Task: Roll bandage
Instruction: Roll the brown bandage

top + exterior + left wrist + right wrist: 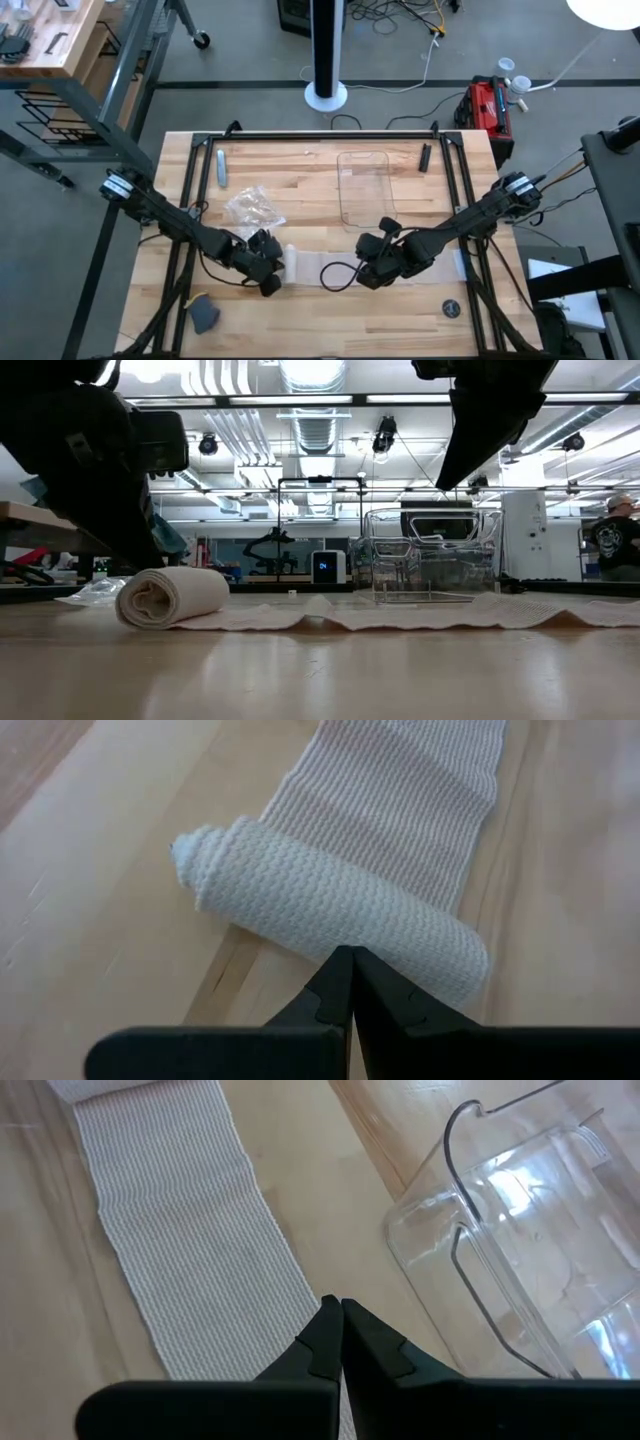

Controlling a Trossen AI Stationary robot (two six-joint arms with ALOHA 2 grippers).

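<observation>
The bandage lies on the wooden table as a whitish roll (290, 262) (330, 910) with its loose strip (335, 272) (190, 1250) stretched flat, slightly wavy, toward the table's right. My left gripper (268, 268) (350, 960) is shut, its tips at the roll's left side. My right gripper (368, 272) (335, 1308) is shut over the strip's far edge, near its middle. In the low view the roll (170, 596) rests on its side on the table. My left gripper's shut fingertips (345, 970) meet the roll's curved side (345, 935), partway along its length. They come from the table's left, slanting down, across the roll. The roll lies on the table, with the strip running out from under it. My right gripper's tips stand over the strip's edge (300, 1315); I cannot tell whether they touch it.
A clear plastic tray (363, 190) stands just behind the strip, close to my right gripper. A crumpled clear wrapper (250, 208) lies behind the left gripper. Small items lie at the far edge (222, 167) (425, 157) and the near edge (203, 315) (452, 309).
</observation>
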